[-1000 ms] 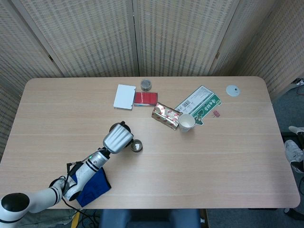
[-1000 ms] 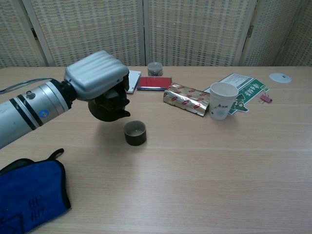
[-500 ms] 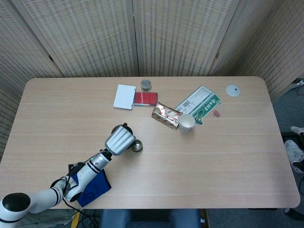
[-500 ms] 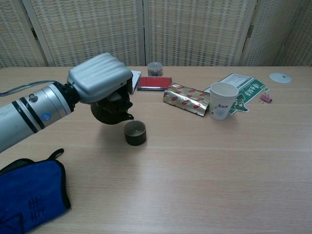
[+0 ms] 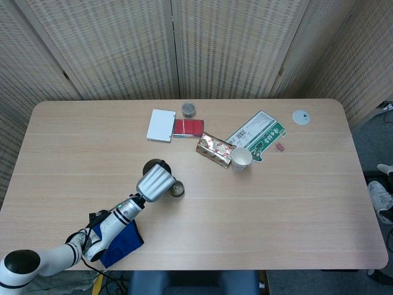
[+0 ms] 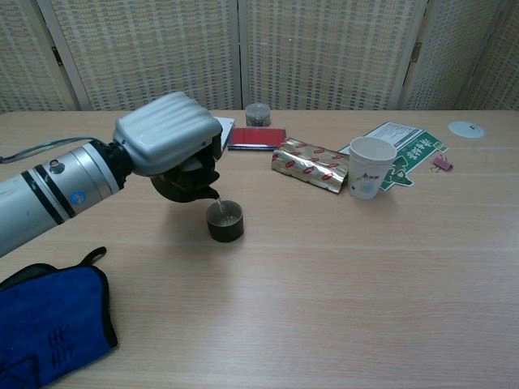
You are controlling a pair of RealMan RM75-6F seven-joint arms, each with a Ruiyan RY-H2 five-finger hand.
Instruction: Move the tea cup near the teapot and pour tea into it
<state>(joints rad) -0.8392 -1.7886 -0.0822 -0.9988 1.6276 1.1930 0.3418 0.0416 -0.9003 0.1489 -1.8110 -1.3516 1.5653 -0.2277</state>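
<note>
My left hand [image 6: 166, 142] [image 5: 154, 184] grips a dark teapot [image 6: 185, 185] [image 5: 151, 166] and holds it tilted, spout down to the right. A thin stream runs from the spout into the small dark tea cup [image 6: 225, 220] [image 5: 177, 190] standing on the table just right of the hand. The hand's grey back hides most of the pot. My right hand shows in neither view.
A blue cloth [image 6: 50, 325] lies at the near left edge. Further back are a white paper cup [image 6: 371, 166], a gold-and-red foil packet [image 6: 310, 164], a green-and-white carton [image 6: 405, 148], a red box [image 6: 256, 137], a white box [image 5: 161, 125], a small tin [image 6: 258, 113] and a white disc [image 6: 465, 128].
The left hand has tipped the teapot further; liquid now streams into the cup. The cup has stayed put.
</note>
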